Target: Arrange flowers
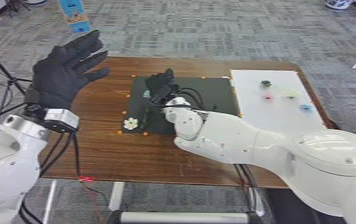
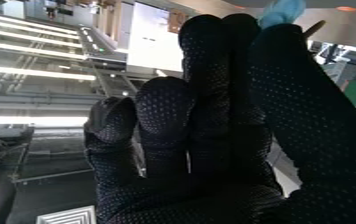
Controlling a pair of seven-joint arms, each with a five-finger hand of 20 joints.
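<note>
- The light blue flower (image 2: 283, 12) is at the black mat's (image 1: 217, 90) left side, pinched between thumb and fingers of the right hand (image 1: 161, 85); the left hand (image 1: 61, 75) is open.
- It is probably light, soft, easily crushed; gentle hold near its base seems better.
- Head view shows the white flower (image 1: 131, 123) on the mat; right wrist view, the grip itself.

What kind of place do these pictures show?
Probably a robotics lab or test room: two white robot arms stand at a brown wooden table, with grey carpet on the floor and long ceiling lights.
</note>
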